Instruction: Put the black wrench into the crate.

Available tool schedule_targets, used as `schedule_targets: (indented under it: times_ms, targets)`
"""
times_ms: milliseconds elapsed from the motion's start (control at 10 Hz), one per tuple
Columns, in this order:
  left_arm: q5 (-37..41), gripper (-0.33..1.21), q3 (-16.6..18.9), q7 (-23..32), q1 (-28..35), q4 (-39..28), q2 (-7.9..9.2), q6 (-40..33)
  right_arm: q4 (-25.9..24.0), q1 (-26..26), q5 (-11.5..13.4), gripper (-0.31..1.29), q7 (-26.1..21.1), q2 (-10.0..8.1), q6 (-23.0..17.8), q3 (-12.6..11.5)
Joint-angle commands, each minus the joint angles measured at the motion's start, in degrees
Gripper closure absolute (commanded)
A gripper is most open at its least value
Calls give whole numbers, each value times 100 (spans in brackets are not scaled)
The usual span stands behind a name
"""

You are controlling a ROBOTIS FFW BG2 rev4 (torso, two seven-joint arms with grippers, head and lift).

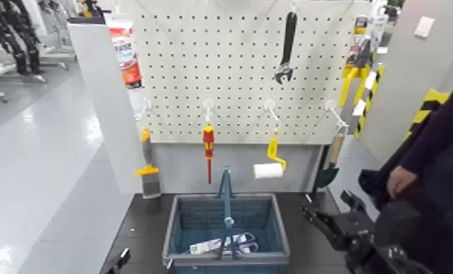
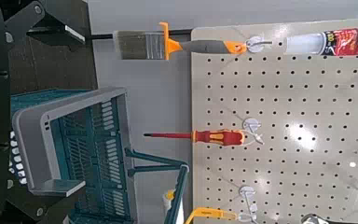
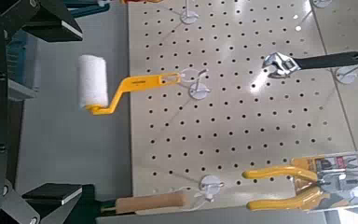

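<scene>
Right hand open beside crate; black wrench hangs above.

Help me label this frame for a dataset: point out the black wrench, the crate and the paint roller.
black wrench (image 1: 288, 45), head view, on its black handle.
crate (image 1: 226, 256), head view, on its near rim.
paint roller (image 1: 268, 170), head view, on the white roller sleeve.

Right gripper raised low at right, fingers spread apart, holding nothing. Left gripper parked low at left, fingers apart, idle.
</scene>
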Motion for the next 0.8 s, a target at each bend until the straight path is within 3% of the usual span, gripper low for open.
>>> schedule_targets:
  times_ms: [100,800]
  targets:
    - [9,21,-28,-1,-24,-7,10,16,162,-521,-30,15,186,-48,229,-1]
    - [53,21,-168,-9,-138,2,89,95,540,-1778,-277,16,555,-268,457,87]
